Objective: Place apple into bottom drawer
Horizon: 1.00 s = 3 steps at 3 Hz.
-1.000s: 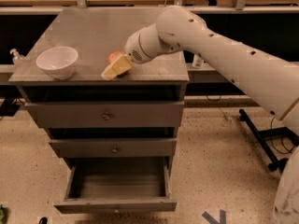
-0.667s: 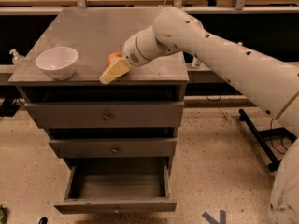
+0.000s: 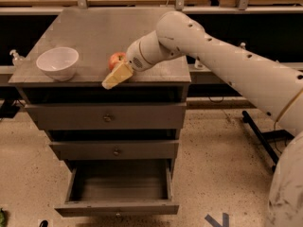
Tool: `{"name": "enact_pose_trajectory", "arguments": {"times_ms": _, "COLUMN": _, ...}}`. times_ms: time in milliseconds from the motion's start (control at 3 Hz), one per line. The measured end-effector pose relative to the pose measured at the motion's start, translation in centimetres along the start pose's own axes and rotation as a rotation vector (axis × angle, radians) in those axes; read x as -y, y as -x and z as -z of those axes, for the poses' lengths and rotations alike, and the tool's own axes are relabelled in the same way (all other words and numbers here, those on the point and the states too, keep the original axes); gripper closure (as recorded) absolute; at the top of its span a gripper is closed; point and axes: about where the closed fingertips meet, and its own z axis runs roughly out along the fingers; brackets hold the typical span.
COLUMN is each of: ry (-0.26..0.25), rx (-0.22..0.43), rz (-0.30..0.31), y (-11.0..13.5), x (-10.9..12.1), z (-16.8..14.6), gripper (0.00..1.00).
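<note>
Yellow-tipped gripper [image 3: 115,76] crept slightly left-down beside the small red apple [image 3: 115,59] near the front edge of the grey metal cabinet top [image 3: 94,32], jaw state unreadable; apple hadn't reached the open grey bottom drawer [image 3: 117,208].

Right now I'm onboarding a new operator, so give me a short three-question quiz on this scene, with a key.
1. True or false: the bottom drawer stands pulled open.
2. Where is the apple? A) in a drawer B) on the cabinet top, right of the white bowl C) on the floor
3. Fill in: the gripper is at the cabinet top's front edge, right beside the ____.
Key: 1 true; 2 B; 3 apple.
</note>
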Motion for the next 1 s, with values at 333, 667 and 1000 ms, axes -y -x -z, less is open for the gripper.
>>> {"name": "enact_pose_trajectory", "arguments": {"times_ms": 333, "ry": 0.005, "rx": -0.001, "rz": 0.001, "y": 0.0, "x": -0.21, "z": -0.29, "gripper": 0.26}}
{"name": "enact_pose_trajectory", "arguments": {"times_ms": 667, "ry": 0.009, "rx": -0.002, "rz": 0.001, "y": -0.01, "x": -0.34, "z": -0.47, "gripper": 0.49}}
{"name": "enact_pose_trajectory", "arguments": {"times_ms": 1000, "ry": 0.06, "rx": 0.036, "rz": 0.008, "y": 0.95, "x": -0.75, "z": 0.49, "gripper": 0.8}}
